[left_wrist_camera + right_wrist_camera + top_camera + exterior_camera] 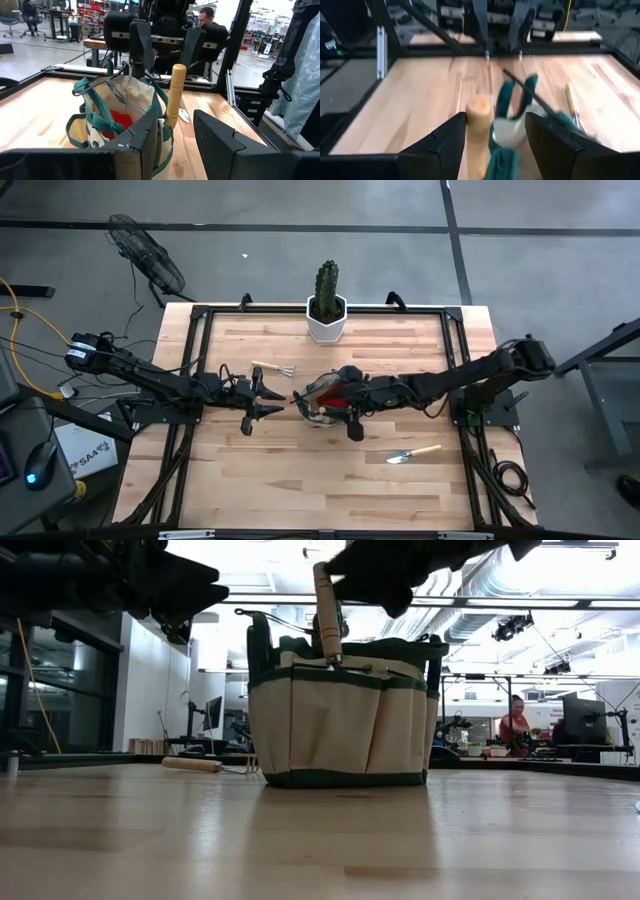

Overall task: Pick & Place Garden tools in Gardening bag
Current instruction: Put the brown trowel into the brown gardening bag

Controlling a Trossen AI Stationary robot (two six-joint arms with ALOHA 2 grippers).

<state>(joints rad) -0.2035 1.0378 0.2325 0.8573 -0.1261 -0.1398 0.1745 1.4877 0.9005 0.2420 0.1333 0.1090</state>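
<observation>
So the right gripper [495, 132] has its two dark fingers about half open, sitting right over the small olive-green and tan fabric tote bag [325, 394]. A light wooden trowel handle [478, 131] stands in the gap, against one finger, with clear space on its other side, so nothing's being squeezed. From table height that handle [326, 612] pokes upright out of the bag's top with the gripper hanging just above it.

The left gripper [268, 398] is parked just beside the bag on the opposite side, fingers partly apart with nothing between them, pointing at the bag. Through its own camera you can see a red glove [118, 122] lying down inside the bag, green loop handles flopped over the rim, and the trowel handle leaning at the bag's edge.

Outward from the bag: a wooden-handled mini rake [272, 368] lies on the butcher-block table [300, 480] a little behind the bag, near the left arm. A second wooden-handled metal trowel [413, 453] lies in front of the bag, off toward the right arm's side, well apart from it. A green cactus in a white hexagonal pot [326, 305] stands at the table's far edge, straight behind the bag. Black frame rails run around the tabletop. A person in red [515, 725] sits way back in the room.
</observation>
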